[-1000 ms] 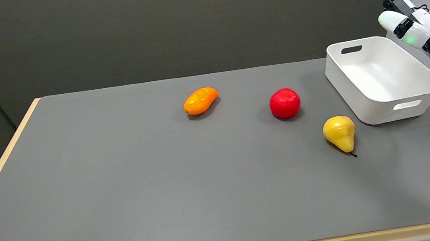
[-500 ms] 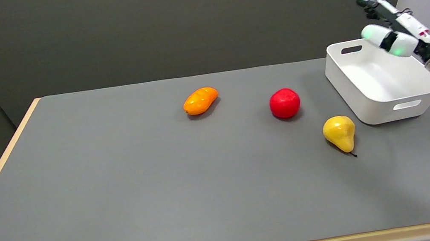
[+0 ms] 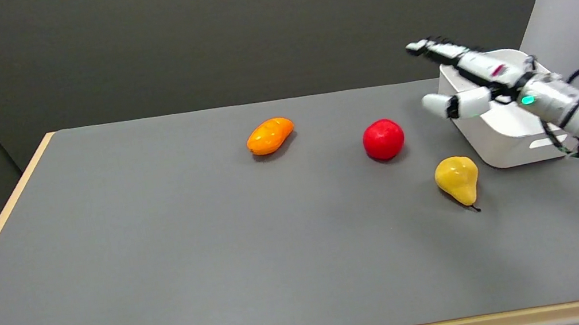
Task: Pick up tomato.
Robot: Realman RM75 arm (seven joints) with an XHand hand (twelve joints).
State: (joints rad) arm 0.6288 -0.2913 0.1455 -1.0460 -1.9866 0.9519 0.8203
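The tomato [image 3: 383,139] lay on the grey table [image 3: 166,263], round, red and glossy, untouched and resting free on the surface. Just right of it and slightly beyond, the right hand [image 3: 471,81] hung in the air, apart from the fruit, in front of the white bin [image 3: 518,140] that stood further right of the tomato. A yellow pear [image 3: 458,179] lay near the tomato on its near right; an orange fruit [image 3: 270,135] lay well apart on its far left.

Risks, as judged from this position: the tomato was round and smooth, so a sideways contact by a fingertip before the hand closed would likely roll it away leftwards. A low approach from the right could also brush the pear or catch the bin's wall, both lying close to the arm's path. A closure placed too high on the fruit might squeeze it out from under the fingers.

The hand was spread wide, its fingers [image 3: 431,48] extended toward the tomato's far side and the thumb [image 3: 446,104] held separately below them. It held nothing and touched nothing. The grasp had not yet begun.
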